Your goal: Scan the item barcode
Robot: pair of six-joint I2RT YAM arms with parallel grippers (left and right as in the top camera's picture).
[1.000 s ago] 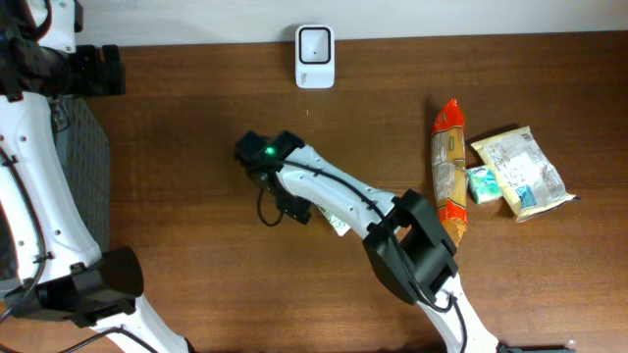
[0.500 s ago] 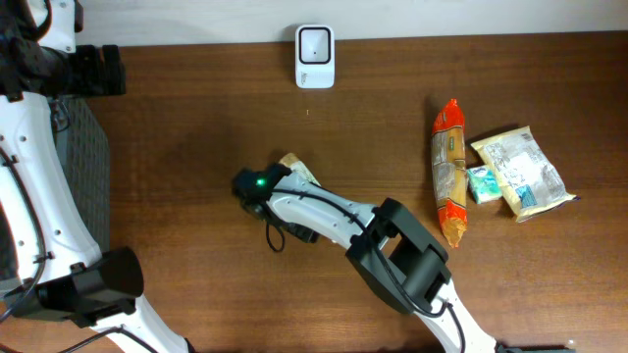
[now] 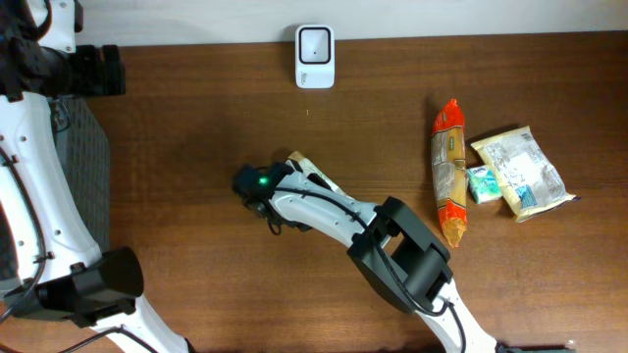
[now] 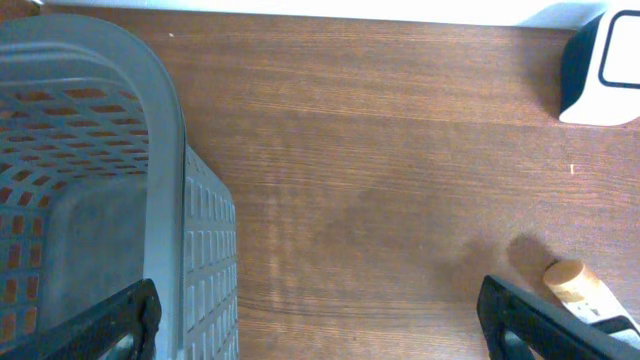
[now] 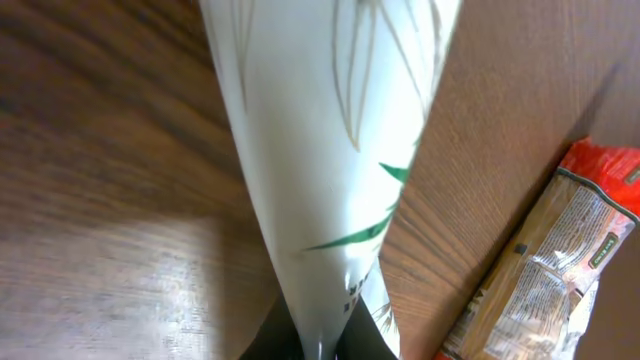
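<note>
Shows right gripper (image 5: 315, 345) clamped on a white packet (image 5: 330, 150) printed with green leaves, mid-table, nearer than the white scanner (image 3: 315, 57) at the far edge. Shows left gripper (image 4: 320, 330) spread wide, holding nothing, beside a grey basket (image 4: 170, 130). Places an orange pack (image 3: 449, 172) well apart, at the right.

scanner (image 3: 315, 56): back edge of tabletop (image 3: 196, 118), middle | basket (image 3: 83, 167): far left | pouch (image 3: 299, 163): centre, before scanner | pack (image 3: 450, 172), box (image 3: 482, 183), bag (image 3: 520, 172): right side, box between pack and bag
</note>
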